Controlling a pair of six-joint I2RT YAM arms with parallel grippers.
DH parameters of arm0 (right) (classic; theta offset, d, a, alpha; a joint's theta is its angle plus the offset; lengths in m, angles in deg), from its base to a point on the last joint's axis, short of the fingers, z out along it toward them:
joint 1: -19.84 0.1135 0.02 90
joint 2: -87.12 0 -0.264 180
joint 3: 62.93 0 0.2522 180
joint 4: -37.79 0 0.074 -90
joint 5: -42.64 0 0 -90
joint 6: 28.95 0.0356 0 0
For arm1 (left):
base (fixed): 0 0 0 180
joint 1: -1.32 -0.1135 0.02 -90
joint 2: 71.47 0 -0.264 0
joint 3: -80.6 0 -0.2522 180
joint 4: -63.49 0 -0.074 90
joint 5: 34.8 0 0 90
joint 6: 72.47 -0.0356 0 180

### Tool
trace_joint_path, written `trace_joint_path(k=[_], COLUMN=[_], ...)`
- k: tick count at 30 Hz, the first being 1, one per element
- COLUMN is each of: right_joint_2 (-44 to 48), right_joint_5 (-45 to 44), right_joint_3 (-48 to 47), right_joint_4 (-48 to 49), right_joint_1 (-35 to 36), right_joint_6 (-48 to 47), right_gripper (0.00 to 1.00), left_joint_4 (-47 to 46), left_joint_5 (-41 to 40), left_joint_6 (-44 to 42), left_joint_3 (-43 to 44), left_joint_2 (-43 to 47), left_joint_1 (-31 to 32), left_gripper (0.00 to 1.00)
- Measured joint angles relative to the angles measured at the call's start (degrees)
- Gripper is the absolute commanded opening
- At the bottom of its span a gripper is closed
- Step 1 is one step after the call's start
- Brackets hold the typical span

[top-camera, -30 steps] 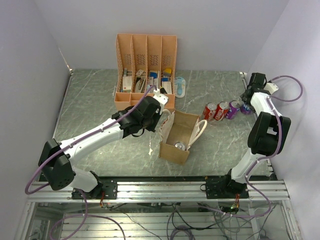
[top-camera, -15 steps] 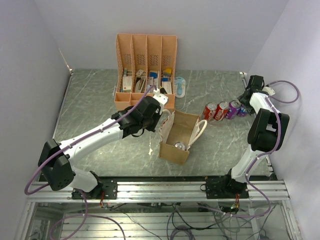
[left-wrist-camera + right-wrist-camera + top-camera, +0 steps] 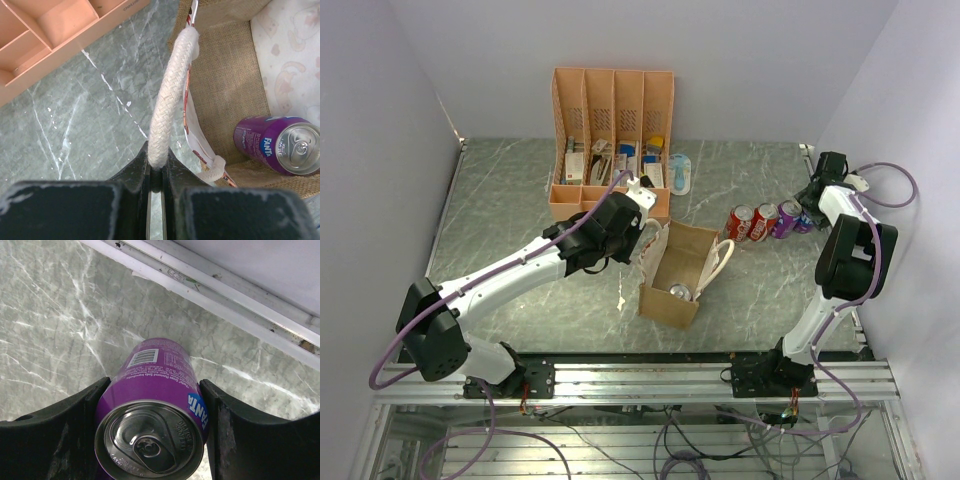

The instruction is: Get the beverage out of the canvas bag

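Note:
The tan canvas bag (image 3: 670, 285) stands open mid-table, and a purple Fanta can (image 3: 680, 292) stands inside it. In the left wrist view that can (image 3: 282, 145) rests against the burlap wall (image 3: 225, 85). My left gripper (image 3: 645, 235) is at the bag's left rim, shut on the white rope handle (image 3: 167, 100), which runs up from between the jaws (image 3: 157, 157). My right gripper (image 3: 810, 212) is at the far right of the table, its jaws closed against both sides of another purple Fanta can (image 3: 155, 405) that stands upright on the table.
Two red cans (image 3: 741, 222) (image 3: 764, 218) and a purple can (image 3: 787, 217) stand in a row right of the bag. A salmon-pink slotted organizer (image 3: 610, 140) stands at the back, with a blue-white item (image 3: 680, 172) beside it. A metal rail (image 3: 240, 295) edges the table just beyond the right gripper.
My right wrist has shifted slightly down with the purple can. The left arm and the bag have not moved.

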Motion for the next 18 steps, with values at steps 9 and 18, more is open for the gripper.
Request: trace_joint_path(k=[9, 18], right_joint_2=[-0.2, 0.0], right_joint_5=[0.3, 0.6], right_joint_3=[0.0, 0.0], right_joint_4=[0.4, 0.0], right_joint_1=[-0.1, 0.0], right_joint_6=[-0.3, -1.2], right_gripper=[0.83, 1.00], left_joint_4=[0.0, 0.0], left_joint_5=[0.0, -0.1], left_joint_6=[0.0, 0.0], left_joint_3=[0.0, 0.0], left_joint_2=[0.0, 0.0], left_joint_1=[0.2, 0.4], left_gripper=[0.07, 0.07])
